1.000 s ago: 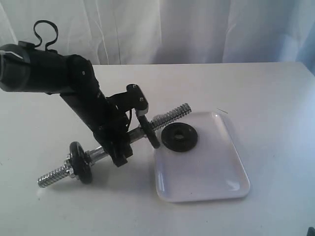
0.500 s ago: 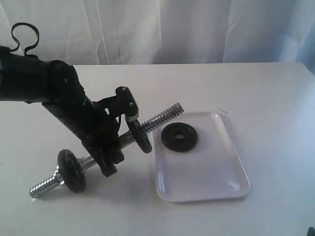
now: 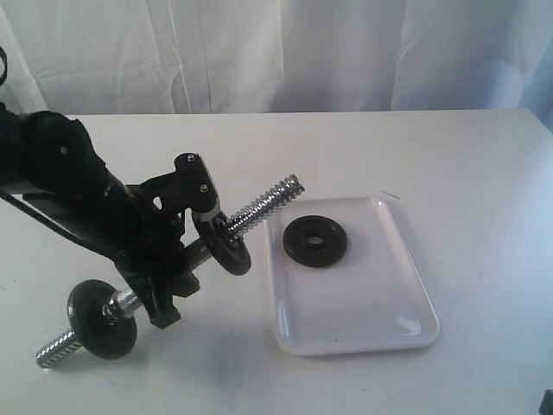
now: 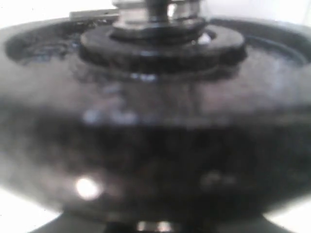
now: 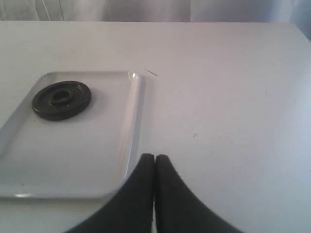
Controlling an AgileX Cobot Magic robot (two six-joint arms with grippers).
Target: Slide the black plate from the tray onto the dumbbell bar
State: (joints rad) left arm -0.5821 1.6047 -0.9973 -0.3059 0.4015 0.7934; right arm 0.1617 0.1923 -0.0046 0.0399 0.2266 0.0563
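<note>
Lying flat on the tray (image 3: pixel 363 298), the black plate (image 3: pixel 316 240) sits in the far half, close to the tray's left rim. Its centre hole faces up and nothing touches it. Your right wrist view shows the plate (image 5: pixel 61 100) the same way, alone on the white tray (image 5: pixel 73 155).

Just left of the tray you have the dumbbell bar (image 3: pixel 263 205), tilted. Its upper threaded end is raised and points toward the tray's far left corner, near the plate but apart from it. Two small black discs ride on the bar. The upper disc (image 3: pixel 223 245) sits just below that raised thread, and the lower disc (image 3: pixel 102 317) sits near the bar's other threaded end. Your left gripper (image 3: pixel 173 268) has its jaws clamped on the smooth middle of the bar, between those two discs. The left wrist view is filled by a blurred black disc (image 4: pixel 155 136) seen very close; you cannot tell which one it is.

Your right gripper (image 5: pixel 154 167) has its fingers pressed together with nothing between them. It is over the white table (image 5: pixel 233 97), far to the right of the tray and well apart from the plate.
</note>
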